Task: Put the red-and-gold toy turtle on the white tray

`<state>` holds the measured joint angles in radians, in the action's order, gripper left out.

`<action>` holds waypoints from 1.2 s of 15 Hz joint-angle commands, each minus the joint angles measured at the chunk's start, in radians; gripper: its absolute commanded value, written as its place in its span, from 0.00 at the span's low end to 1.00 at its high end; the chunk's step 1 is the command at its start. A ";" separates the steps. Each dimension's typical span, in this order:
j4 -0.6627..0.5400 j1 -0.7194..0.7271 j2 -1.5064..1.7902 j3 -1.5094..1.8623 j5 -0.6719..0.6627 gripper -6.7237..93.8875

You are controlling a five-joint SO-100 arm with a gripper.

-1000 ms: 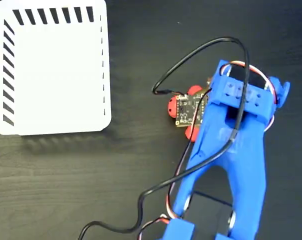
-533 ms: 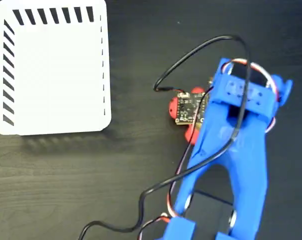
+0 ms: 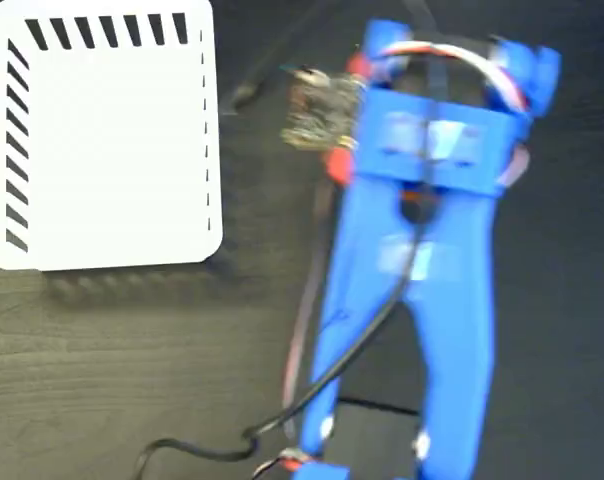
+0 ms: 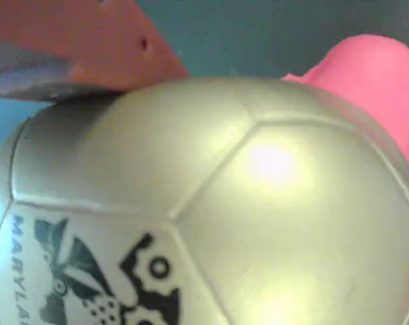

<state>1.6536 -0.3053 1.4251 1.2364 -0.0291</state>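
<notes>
- Gripping looked likely but couldn't be confirmed: in the wrist view an orange-red finger [image 4: 89, 40] lay against the gold shell at about 11 o'clock; the other finger was out of frame, so how far the gripper [image 3: 347, 120] was open, I cannot tell.
- The red-and-gold toy turtle [image 4: 211, 203] filled nearly the whole wrist view, gold dome w/ black printed logo at 7 o'clock, a pink-red limb or head at 2 o'clock. So it sat right at the fingers, no gap visible.
- In the fixed view only red bits showed by the small circuit board [image 3: 317, 100], under the blue arm [image 3: 422, 270]; the turtle's body was hidden there and the frame was motion-blurred.
- Its long axis: couldn't tell, the close-up cropped it.
- Key relation: the white tray [image 3: 102, 135] lay at roughly 9 o'clock from the gripper end in the fixed view, near but apart, w/ bare dark table [image 3: 112, 380] between. Tray was bare.
- Judgement: carry phase; next move prob. needs a sideways travel toward 9 o'clock, then lowering over the tray's middle before letting go.
- Risk: a squishy shiny shell might slip if the pinch is shallow.
- The black cable [image 3: 312, 390] trailed toward 6 o'clock, away from the tray.
</notes>
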 commanded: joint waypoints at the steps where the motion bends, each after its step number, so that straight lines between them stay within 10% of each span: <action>1: -0.058 0.121 0.107 -0.060 0.067 0.07; 8: -0.101 0.499 0.021 -0.115 0.204 0.07; 18: -0.222 0.575 -0.232 -0.103 0.296 0.07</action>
<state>1.4573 0.2562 1.1658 1.1919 0.2546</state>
